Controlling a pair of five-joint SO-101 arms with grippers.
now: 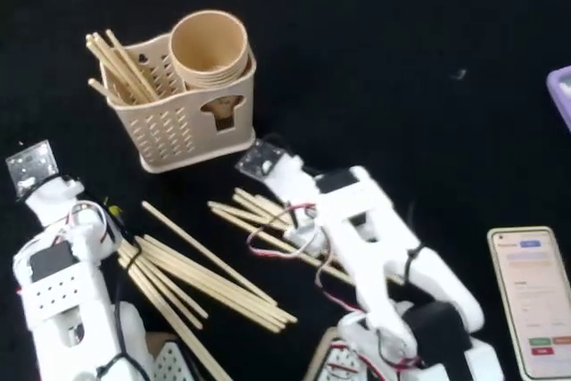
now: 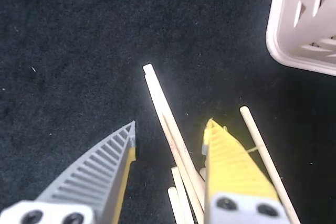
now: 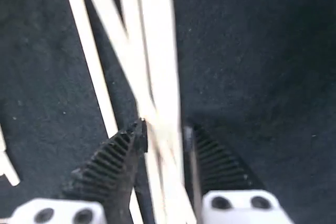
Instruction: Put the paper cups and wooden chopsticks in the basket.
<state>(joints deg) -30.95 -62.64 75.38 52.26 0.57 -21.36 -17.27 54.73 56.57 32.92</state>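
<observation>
Ribbed jaws of the left claw (image 2: 170,128) stand spread apart, gripping nothing. They straddle the loose chopsticks (image 2: 165,114), which lie flat on the black table (image 2: 63,35). Two of these sticks run out between the jaws and past the tips, side by side and touching. One more lies just outside the yellow-faced jaw, angled away from it. Farther ahead, off to that same jaw's side, sits a corner of the cream basket (image 2: 302,30), apart from the sticks.

The right claw (image 3: 164,132) is part open around the crossed chopsticks (image 3: 160,66). Its black toothed jaws stand close on either side of the bundle, and one tip touches the wood. The bundle runs straight out ahead of the tips, with its sticks crossing just beyond them. A single stick lies on the cloth outside one jaw, beside the bundle.

In the high view the basket stands well ahead of both claws. Nested paper cups (image 1: 210,46) sit upright in the compartment on the right claw's side. The standing chopsticks (image 1: 120,64) lean in the compartment on the left claw's side. A phone (image 1: 533,296) lies flat, well out to the right claw's outer side.
</observation>
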